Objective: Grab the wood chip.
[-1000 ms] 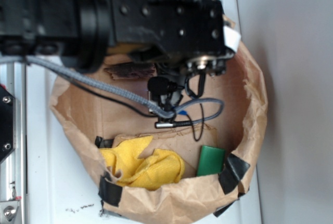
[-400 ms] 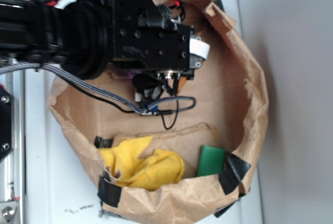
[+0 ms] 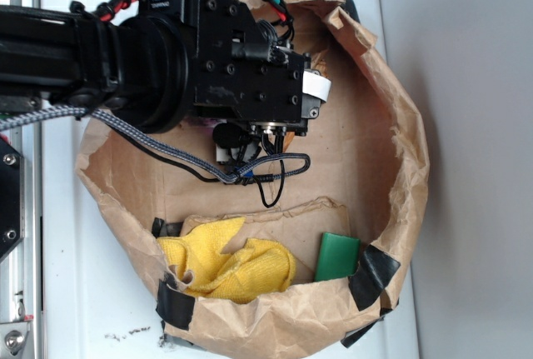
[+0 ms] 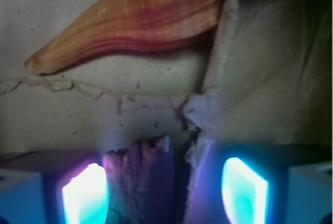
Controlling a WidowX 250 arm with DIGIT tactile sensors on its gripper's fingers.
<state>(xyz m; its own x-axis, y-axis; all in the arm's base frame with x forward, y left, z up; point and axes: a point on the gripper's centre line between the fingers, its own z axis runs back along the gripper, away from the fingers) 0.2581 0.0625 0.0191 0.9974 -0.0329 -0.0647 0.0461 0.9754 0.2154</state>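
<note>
- The wood chip point(image 4: 141, 180) lies on the brown paper point(image 4: 78, 120) between the gripper point(image 4: 165, 190) fingers, touching the left pad point(image 4: 86, 195).
- Jaws are apart, not clamped.
- Since a second ago, the arm point(image 3: 166, 59) has dropped lower into the paper bag point(image 3: 400, 126), now hiding the chip from outside.
- The seashell point(image 4: 140, 18) sits just beyond.

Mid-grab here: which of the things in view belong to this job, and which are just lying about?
Part of the job:
- wood chip, between the open fingers
- gripper, lowered around it

Just lying about:
- seashell, beyond the chip
- yellow cloth
- green block
- paper bag that holds everything
</note>
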